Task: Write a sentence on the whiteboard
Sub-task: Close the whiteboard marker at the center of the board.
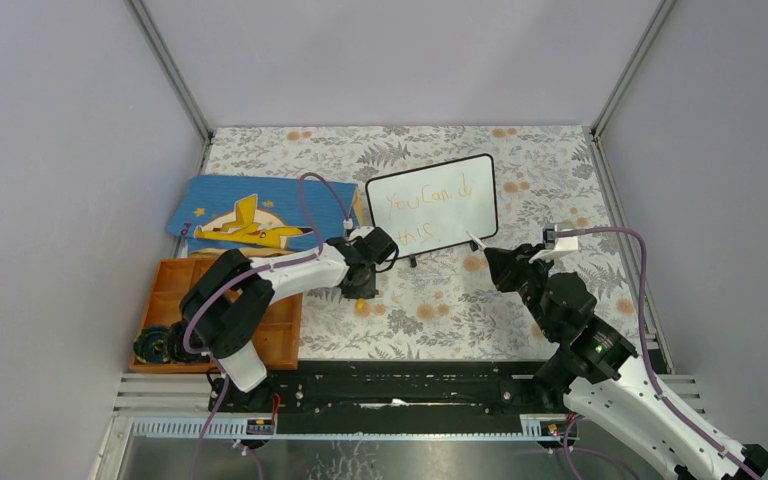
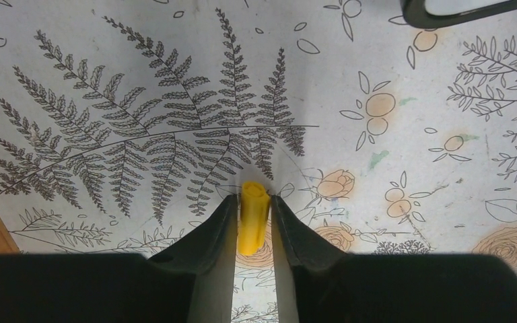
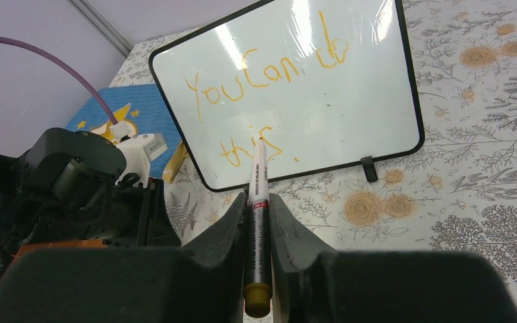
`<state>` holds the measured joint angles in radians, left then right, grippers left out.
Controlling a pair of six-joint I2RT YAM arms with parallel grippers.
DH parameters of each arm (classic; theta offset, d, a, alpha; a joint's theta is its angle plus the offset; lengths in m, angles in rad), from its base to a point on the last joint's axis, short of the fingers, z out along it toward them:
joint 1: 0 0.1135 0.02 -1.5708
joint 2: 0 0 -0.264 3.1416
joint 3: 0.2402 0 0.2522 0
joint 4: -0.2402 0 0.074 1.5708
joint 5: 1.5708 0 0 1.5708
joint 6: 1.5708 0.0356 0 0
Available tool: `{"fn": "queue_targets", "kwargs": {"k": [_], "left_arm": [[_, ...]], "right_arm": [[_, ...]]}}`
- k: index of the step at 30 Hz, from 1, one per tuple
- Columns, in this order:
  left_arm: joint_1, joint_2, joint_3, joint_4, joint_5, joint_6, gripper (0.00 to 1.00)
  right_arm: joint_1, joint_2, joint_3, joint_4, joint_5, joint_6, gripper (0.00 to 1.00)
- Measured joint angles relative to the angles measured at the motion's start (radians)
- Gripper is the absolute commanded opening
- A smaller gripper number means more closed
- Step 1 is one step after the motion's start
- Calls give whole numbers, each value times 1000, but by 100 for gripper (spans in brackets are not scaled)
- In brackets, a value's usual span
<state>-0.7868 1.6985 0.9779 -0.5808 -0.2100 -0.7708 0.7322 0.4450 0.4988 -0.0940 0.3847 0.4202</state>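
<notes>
The whiteboard [image 1: 432,205] stands tilted on its black feet at the back middle of the floral mat. The sentence [image 3: 262,74] reads "You Can do" with "this" below it, in orange. My right gripper [image 3: 258,202] is shut on a white marker [image 3: 258,175] whose tip points at the board's lower edge; in the top view this gripper [image 1: 490,255] sits just right of the board. My left gripper [image 2: 254,198] hangs low over the mat in front of the board, jaws partly open with a small yellow cap [image 2: 254,222] between them.
A blue star-patterned book [image 1: 240,215] lies left of the board. An orange tray [image 1: 280,330] holding dark objects [image 1: 155,345] sits at the near left beside the left arm. Grey walls enclose the mat. A corner of the board's frame [image 2: 444,10] shows in the left wrist view.
</notes>
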Motion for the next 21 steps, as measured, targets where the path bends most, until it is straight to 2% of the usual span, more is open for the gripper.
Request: {"fn": "queue_targets", "kwargs": {"k": [5,12,21], "left_arm": [[3,-3,-4,0,-1,1,26],[2,-7,-8,9,5,2,40],[2,-31,-36,45,18,2,41]], "right_arm": [[0,-4,0,0,0,3,0],[0,-8,0,0,0,4,0],[0,-8,0,0,0,4,0]]}}
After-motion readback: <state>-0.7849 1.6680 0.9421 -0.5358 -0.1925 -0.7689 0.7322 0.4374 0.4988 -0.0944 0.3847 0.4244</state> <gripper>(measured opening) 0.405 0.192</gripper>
